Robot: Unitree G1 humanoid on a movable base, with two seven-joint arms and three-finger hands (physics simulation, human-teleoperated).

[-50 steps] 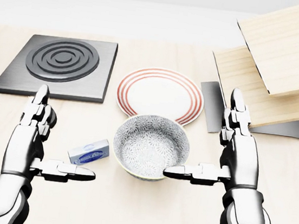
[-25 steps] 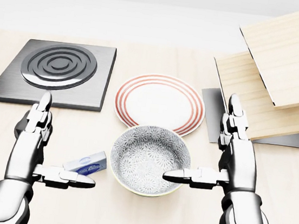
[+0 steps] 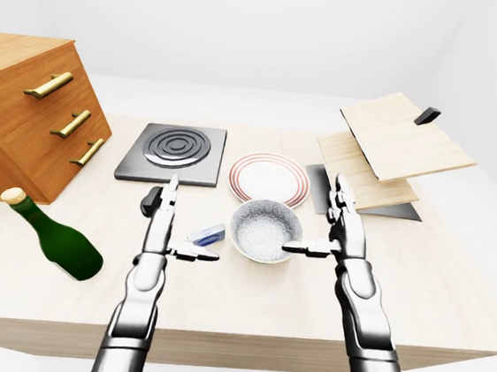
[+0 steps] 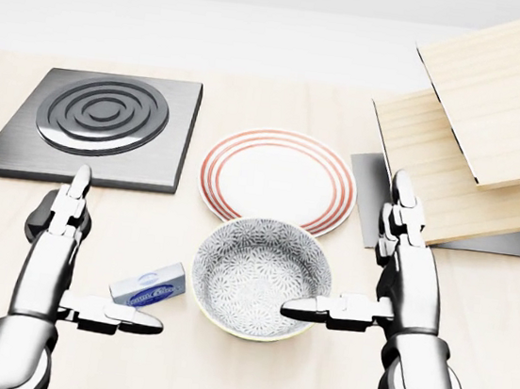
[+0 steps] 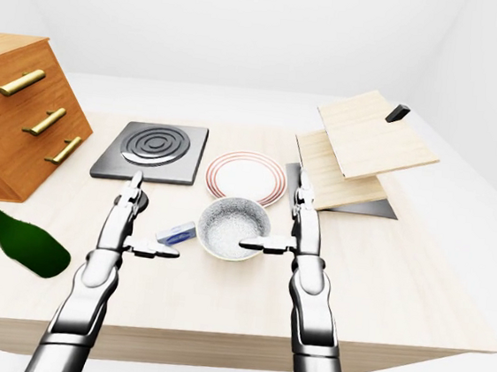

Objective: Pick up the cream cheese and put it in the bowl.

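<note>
The cream cheese (image 4: 147, 286), a small white and blue box, lies on the wooden table just left of the grey patterned bowl (image 4: 260, 275). My left hand (image 4: 99, 265) hovers open beside it, thumb stretched under the box's near edge, fingers (image 4: 69, 204) pointing up the view and not touching it. At the bowl's right side my right hand (image 4: 351, 263) is open, its thumb reaching over the bowl's rim. Nothing lies in the bowl.
A red-ringed plate (image 4: 278, 178) sits above the bowl, a grey stove plate (image 4: 98, 122) to the upper left. Stacked wooden boards (image 4: 476, 136) rise at the right. A green bottle (image 3: 56, 239) lies at the left near a wooden drawer cabinet (image 3: 25, 114).
The view shifted slightly forward in the first half second. My left hand drew lower and closer to the cream cheese; the right hand stayed about the bowl's right rim.
</note>
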